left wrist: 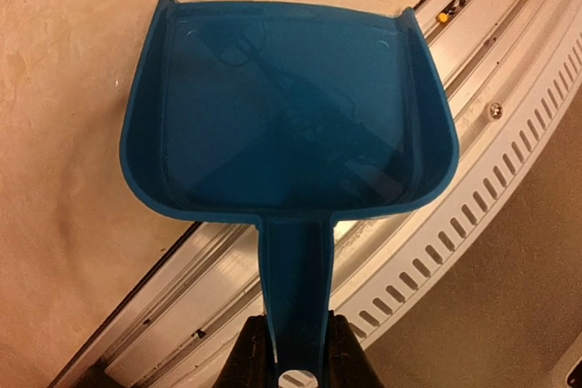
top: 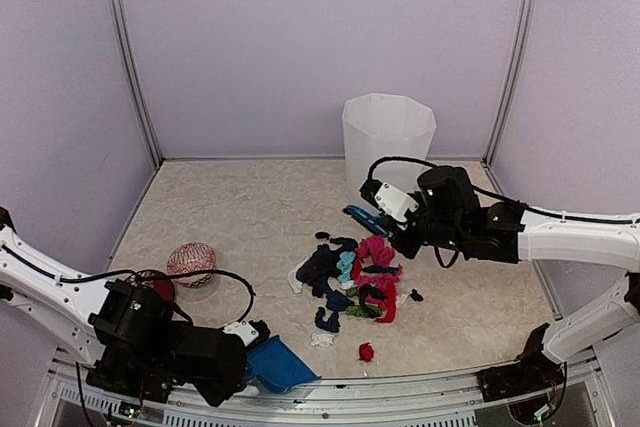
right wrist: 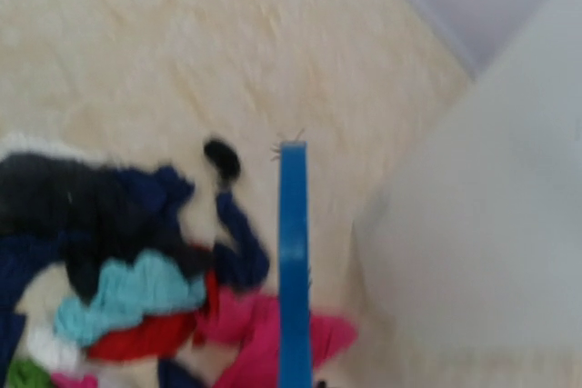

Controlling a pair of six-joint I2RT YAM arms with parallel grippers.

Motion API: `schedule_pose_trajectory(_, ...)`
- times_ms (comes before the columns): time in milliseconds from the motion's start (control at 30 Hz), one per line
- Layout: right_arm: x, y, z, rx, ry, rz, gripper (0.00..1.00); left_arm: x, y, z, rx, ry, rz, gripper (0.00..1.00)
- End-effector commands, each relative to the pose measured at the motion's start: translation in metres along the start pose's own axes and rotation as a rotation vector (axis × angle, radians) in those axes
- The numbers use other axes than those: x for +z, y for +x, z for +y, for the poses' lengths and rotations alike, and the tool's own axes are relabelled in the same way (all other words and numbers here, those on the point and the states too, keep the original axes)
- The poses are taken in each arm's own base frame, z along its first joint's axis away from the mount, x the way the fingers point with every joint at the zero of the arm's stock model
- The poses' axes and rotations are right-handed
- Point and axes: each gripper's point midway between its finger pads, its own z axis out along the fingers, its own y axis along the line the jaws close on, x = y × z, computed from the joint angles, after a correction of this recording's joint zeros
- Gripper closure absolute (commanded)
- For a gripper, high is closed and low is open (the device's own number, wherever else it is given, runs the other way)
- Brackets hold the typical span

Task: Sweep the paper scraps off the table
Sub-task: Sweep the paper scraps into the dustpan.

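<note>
Many paper scraps (top: 358,279) lie centrally; dustpan (left wrist: 282,115) straddles the table (top: 250,207) edge.

Beige table (top: 250,209) w/ paper scraps (top: 352,277) piled ctr-right, white bin (top: 388,137) at back, patterned ball (top: 191,261) left.

Paper scraps (top: 355,282) heaped mid-frame on the table (top: 250,217), bin (top: 388,137) behind them at upper centre-right, brush (top: 362,219) at the heap's far edge, ball (top: 191,262) well apart at left, dustpan (top: 275,365) lower left over the table's near edge
</note>
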Motion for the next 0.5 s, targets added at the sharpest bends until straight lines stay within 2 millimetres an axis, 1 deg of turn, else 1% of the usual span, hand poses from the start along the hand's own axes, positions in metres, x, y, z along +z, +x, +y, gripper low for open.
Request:
schedule_pose_trajectory(0, -0.02, 0.019, -0.01, 0.133, 0.076, 0.142, 1.0, 0.012, -0.009, -0.001, 0.03, -0.037, -0.035, 1.0)
schedule_pose_trajectory(133, -0.036, 0.037, -0.014, 0.231, 0.146, 0.254, 1.0, 0.023, -0.023, 0.003, 0.055, -0.062, -0.046, 1.0)
schedule_pose_trajectory(267, -0.048, 0.063, -0.012, 0.317, 0.196, 0.375, 1.0, 0.033, -0.034, 0.005, 0.07, -0.055, -0.049, 1.0)
schedule_pose_trajectory(367, -0.059, 0.073, -0.011, 0.374, 0.21, 0.411, 1.0, 0.037, -0.038, 0.0, 0.102, -0.042, -0.054, 1.0)
schedule_pose_trajectory(467, -0.066, 0.08, -0.005, 0.428, 0.185, 0.435, 1.0, 0.04, -0.041, -0.001, 0.12, -0.041, -0.056, 1.0)
